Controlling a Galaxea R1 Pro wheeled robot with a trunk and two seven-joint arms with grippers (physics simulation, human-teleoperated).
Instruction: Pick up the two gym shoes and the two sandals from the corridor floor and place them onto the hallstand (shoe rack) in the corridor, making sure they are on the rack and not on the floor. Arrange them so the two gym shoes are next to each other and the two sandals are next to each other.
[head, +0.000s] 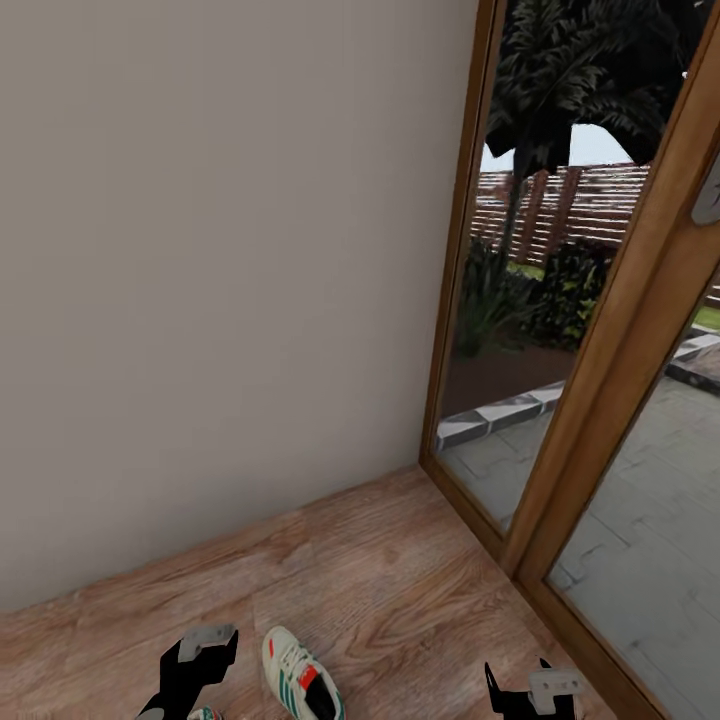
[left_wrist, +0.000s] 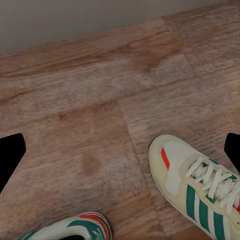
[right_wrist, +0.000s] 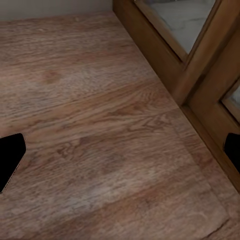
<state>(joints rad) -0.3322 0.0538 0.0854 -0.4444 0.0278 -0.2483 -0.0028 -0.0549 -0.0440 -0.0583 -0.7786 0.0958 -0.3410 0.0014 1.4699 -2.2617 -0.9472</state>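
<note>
Gym shoes (left_wrist: 197, 187) on corridor floor (head: 400, 570) — no readable branding.

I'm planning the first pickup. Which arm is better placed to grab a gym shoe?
Left, probably. The left gripper hangs open right beside the nearer gym shoe, and a second gym shoe lies below it. The right gripper faces only floor and the glass door's wooden frame.

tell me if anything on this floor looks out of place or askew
Two gym shoes lie loose on the corridor floor rather than on a rack. One gym shoe sits upright near the left gripper; the second gym shoe is apart from it, pointing a different way. Nothing looks damaged or spilled.
</note>
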